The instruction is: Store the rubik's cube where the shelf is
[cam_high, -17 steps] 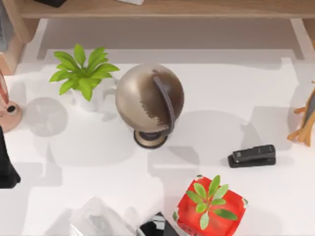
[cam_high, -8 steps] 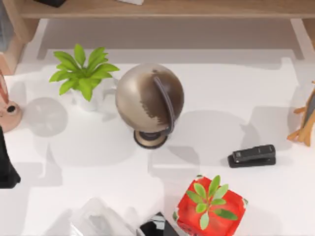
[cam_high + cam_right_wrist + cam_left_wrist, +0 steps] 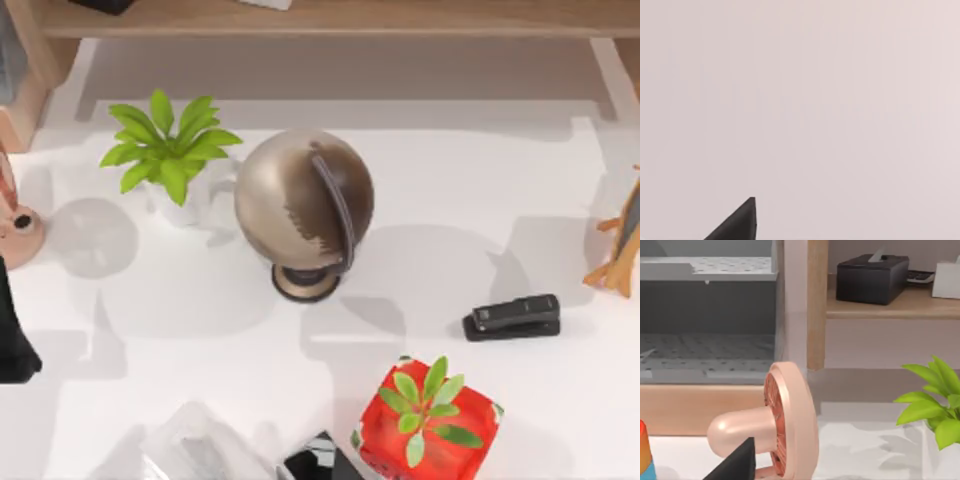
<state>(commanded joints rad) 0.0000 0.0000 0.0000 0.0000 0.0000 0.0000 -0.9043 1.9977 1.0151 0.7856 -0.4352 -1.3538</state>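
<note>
- One long light-brown wooden shelf (image 3: pixel 330 18) runs along the far edge of the white tabletop (image 3: pixel 480 200). The left wrist view shows its board (image 3: pixel 890 307) and one wooden upright (image 3: pixel 817 305).
- On the shelf board stand one black tissue box (image 3: pixel 872 277) with a grey tissue poking from its slot, one white block (image 3: pixel 946 280) and, between them, a flat dark keypad-like thing (image 3: pixel 920 276).
- Where the rubik's cube lies cannot be told.
- One bronze-brown globe (image 3: pixel 303 200) stands on a dark round foot near the table's middle.
- Two green leafy plants: one in a white pot (image 3: pixel 168 150) just left of the globe, one in a red box (image 3: pixel 425 415) at the near edge.
- One black stapler (image 3: pixel 511 316) lies right of the globe, apart from the red box.
- One pink desk fan (image 3: pixel 18 232) sits at the left edge, standing upright in the left wrist view (image 3: pixel 785 425).
- One wooden stand (image 3: pixel 620 240) is cut off at the right edge.
- One clear plastic thing (image 3: pixel 200 450) and one glossy black thing (image 3: pixel 320 462) lie at the near edge.
- Left gripper (image 3: pixel 737 465) hangs just beside the fan; released or clenched, I cannot tell.
- Right gripper (image 3: pixel 737 222) faces a blank pale surface; its grip cannot be told either.
</note>
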